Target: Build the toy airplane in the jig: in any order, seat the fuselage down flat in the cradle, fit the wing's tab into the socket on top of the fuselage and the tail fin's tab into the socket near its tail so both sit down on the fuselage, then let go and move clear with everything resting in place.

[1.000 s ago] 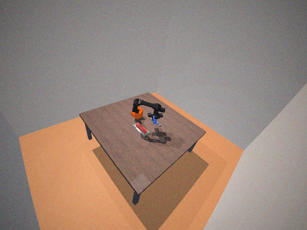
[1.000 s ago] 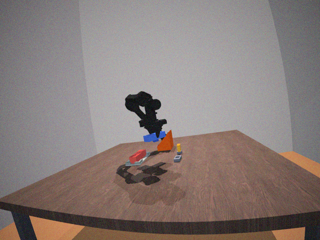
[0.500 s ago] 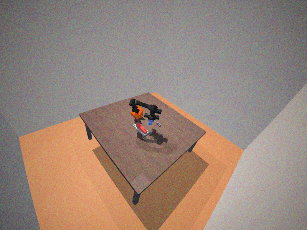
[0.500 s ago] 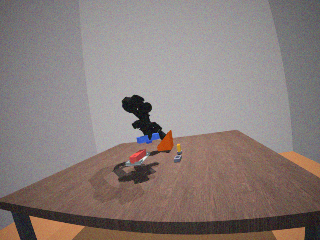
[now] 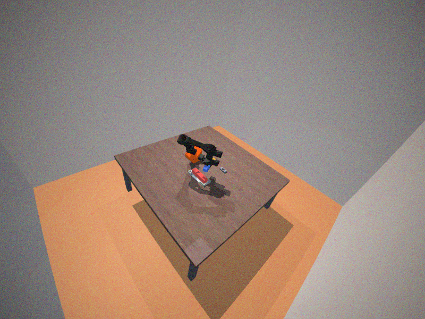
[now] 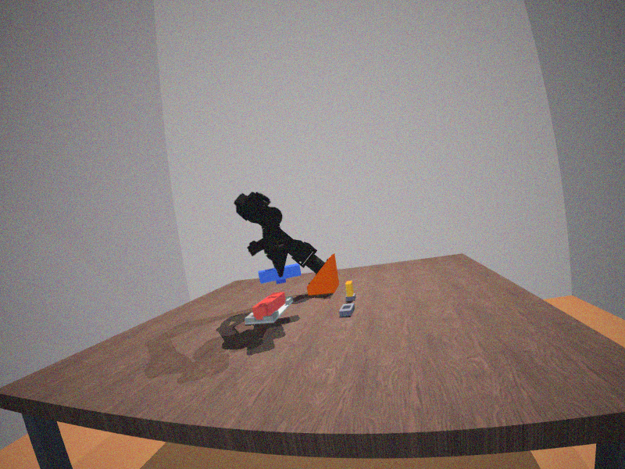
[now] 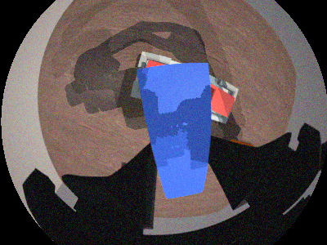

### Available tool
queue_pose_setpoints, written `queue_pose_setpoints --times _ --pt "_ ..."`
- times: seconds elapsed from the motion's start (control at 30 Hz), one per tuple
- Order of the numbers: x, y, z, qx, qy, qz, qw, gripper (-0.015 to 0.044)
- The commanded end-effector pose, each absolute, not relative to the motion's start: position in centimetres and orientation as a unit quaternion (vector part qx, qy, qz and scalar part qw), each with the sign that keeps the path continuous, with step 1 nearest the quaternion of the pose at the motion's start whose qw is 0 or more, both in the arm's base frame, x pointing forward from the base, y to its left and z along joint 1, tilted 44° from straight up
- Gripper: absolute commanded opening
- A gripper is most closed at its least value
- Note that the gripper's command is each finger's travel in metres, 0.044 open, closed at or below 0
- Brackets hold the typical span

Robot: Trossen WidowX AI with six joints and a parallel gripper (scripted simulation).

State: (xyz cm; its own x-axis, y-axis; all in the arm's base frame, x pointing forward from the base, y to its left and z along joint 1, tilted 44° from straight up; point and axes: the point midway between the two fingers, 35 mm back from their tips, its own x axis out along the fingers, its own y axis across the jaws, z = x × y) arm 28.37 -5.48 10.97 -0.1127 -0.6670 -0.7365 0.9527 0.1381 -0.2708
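Note:
My gripper point(image 5: 208, 165) point(image 6: 280, 272) point(image 7: 176, 141) is shut on the blue wing point(image 5: 206, 168) point(image 6: 266, 276) point(image 7: 177, 122). It holds the wing in the air above the fuselage, tab downward, with a visible gap in the exterior view. The red fuselage point(image 5: 199, 175) point(image 6: 269, 305) point(image 7: 222, 103) lies in the light grey cradle point(image 5: 205, 184) point(image 6: 258, 320) point(image 7: 155, 55). In the wrist view the wing crosses over the fuselage and hides its middle. The yellow tail fin point(image 5: 214, 159) point(image 6: 348, 288) stands upright in a small grey holder point(image 6: 350, 298), apart from the fuselage.
An empty grey holder point(image 5: 221, 169) point(image 6: 346, 310) is near the tail fin, on the wooden table point(image 5: 192, 219) point(image 6: 403, 373). The orange arm base point(image 5: 193, 157) point(image 6: 325, 281) stands behind the cradle in the exterior view. Arm shadows fall around the cradle.

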Motion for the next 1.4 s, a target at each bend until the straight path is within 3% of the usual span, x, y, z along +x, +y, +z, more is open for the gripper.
queue_pose_setpoints --times 0.0,0.8,1.03,1.37 --pt "27.7 -6.2 11.6 0.201 0.372 -0.643 0.639 0.0000" --pt "22.2 -10.2 13.4 0.313 0.233 -0.709 0.588 0.0000" --pt "22.3 -10.2 13.4 0.313 0.233 -0.709 0.588 0.0184" --pt "22.3 -10.2 13.4 0.313 0.233 -0.709 0.588 0.0195"
